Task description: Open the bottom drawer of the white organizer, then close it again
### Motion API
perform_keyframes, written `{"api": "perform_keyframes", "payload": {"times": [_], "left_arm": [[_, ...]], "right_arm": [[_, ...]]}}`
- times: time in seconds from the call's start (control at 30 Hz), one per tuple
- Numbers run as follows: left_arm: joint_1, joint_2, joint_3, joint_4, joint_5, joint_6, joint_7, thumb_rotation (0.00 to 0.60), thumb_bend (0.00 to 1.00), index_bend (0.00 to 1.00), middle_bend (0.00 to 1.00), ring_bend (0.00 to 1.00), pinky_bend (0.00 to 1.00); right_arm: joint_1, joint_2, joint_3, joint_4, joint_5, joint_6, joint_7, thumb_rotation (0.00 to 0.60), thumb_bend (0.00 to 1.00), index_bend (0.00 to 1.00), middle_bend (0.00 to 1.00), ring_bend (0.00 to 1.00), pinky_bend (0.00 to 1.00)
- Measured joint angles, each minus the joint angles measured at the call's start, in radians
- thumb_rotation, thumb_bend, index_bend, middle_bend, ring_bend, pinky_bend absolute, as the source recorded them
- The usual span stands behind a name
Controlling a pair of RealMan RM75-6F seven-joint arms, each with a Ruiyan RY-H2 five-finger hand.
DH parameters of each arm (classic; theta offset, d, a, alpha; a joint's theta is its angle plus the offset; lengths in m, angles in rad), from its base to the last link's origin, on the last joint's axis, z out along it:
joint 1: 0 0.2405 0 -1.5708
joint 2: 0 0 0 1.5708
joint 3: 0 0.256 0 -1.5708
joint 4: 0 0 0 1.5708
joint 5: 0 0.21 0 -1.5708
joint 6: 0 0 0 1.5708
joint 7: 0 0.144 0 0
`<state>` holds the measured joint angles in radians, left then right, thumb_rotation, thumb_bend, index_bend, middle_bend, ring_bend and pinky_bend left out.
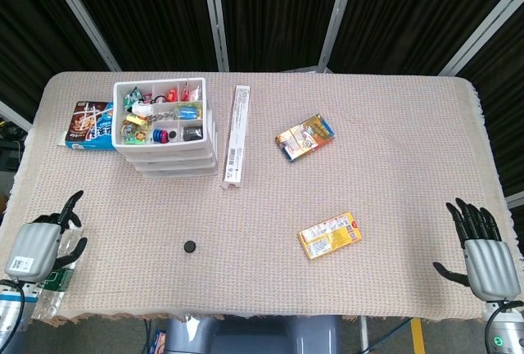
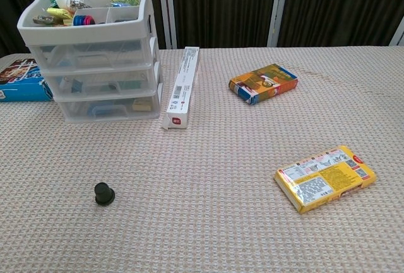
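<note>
The white organizer (image 1: 166,131) (image 2: 95,52) stands at the back left of the table, its open top tray full of small items. All three clear drawers sit pushed in; the bottom drawer (image 2: 108,108) is shut. My left hand (image 1: 39,243) hovers at the table's front left edge, fingers closing over the water bottle, far in front of the organizer. My right hand (image 1: 483,251) is at the front right edge, fingers spread and empty. Neither hand shows in the chest view.
A long white box (image 1: 236,136) lies right of the organizer. A blue packet (image 1: 90,124) lies to its left. A small black knob (image 1: 190,246), a yellow packet (image 1: 329,234) and an orange packet (image 1: 304,137) lie on the cloth. A water bottle (image 1: 51,295) lies beneath my left hand.
</note>
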<state>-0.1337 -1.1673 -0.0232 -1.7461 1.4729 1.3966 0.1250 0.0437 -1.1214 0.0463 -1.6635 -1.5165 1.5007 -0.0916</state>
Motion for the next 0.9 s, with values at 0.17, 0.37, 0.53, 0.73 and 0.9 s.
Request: {"api": "perform_keyframes", "payload": {"times": [0.17, 0.37, 0.53, 0.73, 0.9], "left_arm": [[-0.04, 0.012, -0.034, -0.078, -0.126, -0.121, -0.087, 0.6, 0.77, 0.0, 0.9, 0.83, 0.77], [-0.119, 0.018, -0.08, -0.143, -0.296, -0.296, -0.15, 0.6, 0.84, 0.0, 0.91, 0.84, 0.78], [-0.194, -0.003, -0.12, -0.154, -0.444, -0.417, -0.181, 0.6, 0.85, 0.0, 0.91, 0.84, 0.78], [-0.276, -0.051, -0.17, -0.13, -0.59, -0.493, -0.19, 0.6, 0.85, 0.0, 0.91, 0.84, 0.78], [-0.331, -0.092, -0.218, -0.106, -0.713, -0.53, -0.21, 0.6, 0.85, 0.0, 0.91, 0.84, 0.78]], "right_arm": [[0.001, 0.0, 0.001, 0.0, 0.003, -0.003, -0.001, 0.6, 0.0, 0.04, 0.0, 0.0, 0.0], [0.001, 0.0, 0.001, -0.001, 0.004, -0.003, 0.001, 0.6, 0.0, 0.04, 0.0, 0.0, 0.0], [0.002, 0.001, 0.002, 0.0, 0.005, -0.005, 0.003, 0.6, 0.0, 0.04, 0.0, 0.0, 0.0], [0.003, 0.001, 0.003, 0.0, 0.007, -0.007, 0.007, 0.6, 0.0, 0.04, 0.0, 0.0, 0.0], [0.004, 0.002, 0.004, 0.0, 0.01, -0.011, 0.01, 0.6, 0.0, 0.04, 0.0, 0.0, 0.0]]}}
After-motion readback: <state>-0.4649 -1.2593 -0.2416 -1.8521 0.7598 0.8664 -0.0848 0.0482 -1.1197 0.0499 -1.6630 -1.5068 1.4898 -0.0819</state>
